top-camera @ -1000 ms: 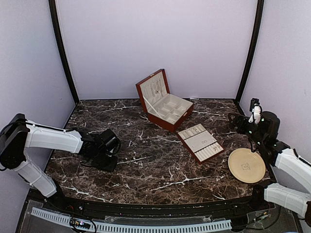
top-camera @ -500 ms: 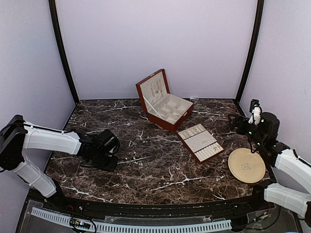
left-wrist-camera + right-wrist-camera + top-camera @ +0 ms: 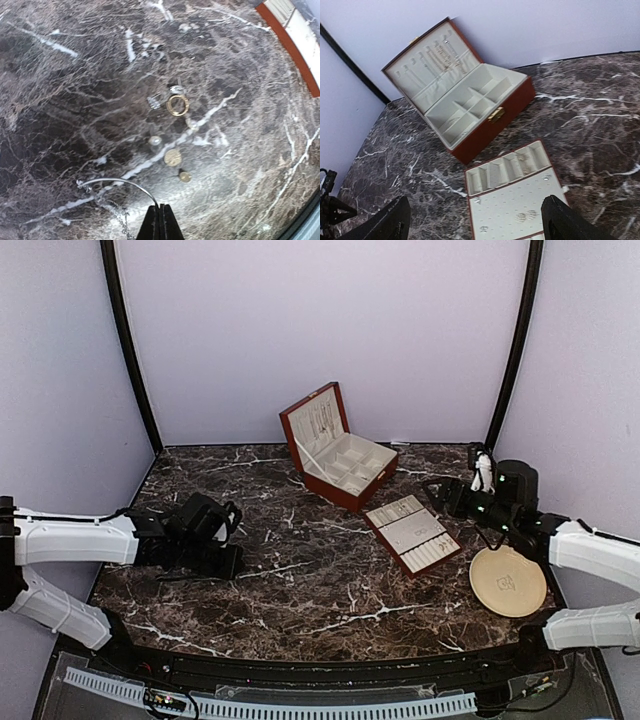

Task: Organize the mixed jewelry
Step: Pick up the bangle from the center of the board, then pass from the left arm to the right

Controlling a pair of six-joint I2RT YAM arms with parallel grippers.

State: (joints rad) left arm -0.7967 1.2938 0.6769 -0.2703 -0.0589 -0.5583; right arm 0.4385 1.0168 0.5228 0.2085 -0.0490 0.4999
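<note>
- Dark marble table [image 3: 300,590] is carrying everything listed.
- Left arm [image 3: 70,538] is reaching low across the table's left side; right arm [image 3: 590,550] is reaching in from the right edge.
- Red-brown wooden box [image 3: 335,445] is standing open at the far centre, its cream lid tilted back.
- Cream-lined tray [image 3: 412,533] is lying flat just in front of the box.
- Round beige plate [image 3: 508,581] is sitting near the tray, on its right.
- Right gripper [image 3: 475,210] is hovering with fingers spread wide, nothing between them, facing the box and tray.
- Left gripper [image 3: 159,212] is pointing down with its jaws pressed together.
- Mixed jewelry [image 3: 173,157] is lying scattered on bare marble below the left gripper: a gold ring [image 3: 177,105], small studs and beads, and a thin wire hoop [image 3: 115,181] whose end is meeting the fingertips; whether it is pinched cannot be told.
</note>
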